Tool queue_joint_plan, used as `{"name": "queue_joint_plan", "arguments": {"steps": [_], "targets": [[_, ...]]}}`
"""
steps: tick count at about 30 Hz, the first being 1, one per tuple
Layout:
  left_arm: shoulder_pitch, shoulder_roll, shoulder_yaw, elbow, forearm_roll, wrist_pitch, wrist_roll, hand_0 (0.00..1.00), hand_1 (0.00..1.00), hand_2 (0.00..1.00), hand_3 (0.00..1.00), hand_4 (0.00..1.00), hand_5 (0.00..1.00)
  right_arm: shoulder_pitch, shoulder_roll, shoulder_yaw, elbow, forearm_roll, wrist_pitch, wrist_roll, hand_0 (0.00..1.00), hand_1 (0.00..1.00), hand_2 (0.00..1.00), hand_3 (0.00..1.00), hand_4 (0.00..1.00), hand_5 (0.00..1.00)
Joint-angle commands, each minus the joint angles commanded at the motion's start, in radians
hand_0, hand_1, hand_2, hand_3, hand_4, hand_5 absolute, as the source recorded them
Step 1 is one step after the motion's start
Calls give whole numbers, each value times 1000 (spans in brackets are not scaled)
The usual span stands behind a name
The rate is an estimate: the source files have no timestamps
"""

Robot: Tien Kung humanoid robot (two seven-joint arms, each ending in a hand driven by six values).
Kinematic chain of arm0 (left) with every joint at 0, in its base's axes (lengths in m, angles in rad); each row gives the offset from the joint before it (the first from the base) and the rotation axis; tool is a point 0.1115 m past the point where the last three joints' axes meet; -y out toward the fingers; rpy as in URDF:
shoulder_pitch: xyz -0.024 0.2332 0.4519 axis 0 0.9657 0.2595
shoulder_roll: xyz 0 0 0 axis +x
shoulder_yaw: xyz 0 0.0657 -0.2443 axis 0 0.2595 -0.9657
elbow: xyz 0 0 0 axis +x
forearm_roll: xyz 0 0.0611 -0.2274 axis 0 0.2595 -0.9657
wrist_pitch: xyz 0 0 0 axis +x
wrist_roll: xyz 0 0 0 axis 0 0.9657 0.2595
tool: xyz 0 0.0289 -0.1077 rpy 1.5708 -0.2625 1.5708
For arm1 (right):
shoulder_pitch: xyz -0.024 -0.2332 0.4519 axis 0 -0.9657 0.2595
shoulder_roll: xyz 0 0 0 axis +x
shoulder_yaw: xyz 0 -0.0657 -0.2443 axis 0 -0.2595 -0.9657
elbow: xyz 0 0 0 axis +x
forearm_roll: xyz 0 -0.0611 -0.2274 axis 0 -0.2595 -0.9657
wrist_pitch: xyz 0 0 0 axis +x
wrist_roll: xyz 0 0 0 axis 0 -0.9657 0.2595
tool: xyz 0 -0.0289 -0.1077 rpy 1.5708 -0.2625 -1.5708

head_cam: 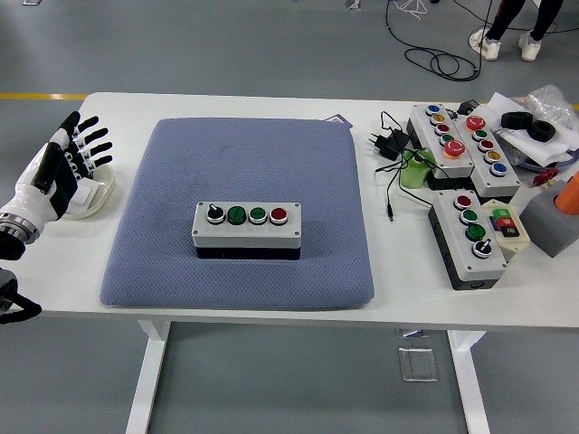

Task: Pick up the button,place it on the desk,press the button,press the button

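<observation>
- We see only part of the left arm: it enters at the left edge, cut off below the wrist, and a dark piece of the robot shows at the lower left corner; we cannot tell what that piece is
- The left hand [61,165] is raised over the table's left end with its fingers [90,147] spread apart and holding nothing; it partly covers a white dish [95,194], so the dish's contents are hard to make out
- At the top right a person's legs and shoes [493,42] are cut off by the frame's edge; the rest of the person is hidden
- At the right edge an orange object [570,194] on a grey block [548,221] is cropped, and we cannot identify it
- The button box [246,226] lies flat near the middle of the blue-grey mat [240,262] on the white table [271,104], well apart from the hand; it is a pale grey oblong case on a dark base, with a row of four controls on top: a black knob, two green buttons, one red button
- Other button boxes [468,233] lie to the right of the mat, beside a black plug with cable [387,145]
</observation>
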Motion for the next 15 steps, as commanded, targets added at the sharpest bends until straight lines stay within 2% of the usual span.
{"name": "queue_joint_plan", "arguments": {"steps": [15], "targets": [[-13, -1, 34, 2, -6, -2, -2, 811, 862, 941, 926, 727, 998, 3, -1, 1, 0, -6, 1, -3, 702, 696, 768, 622, 421, 254]]}}
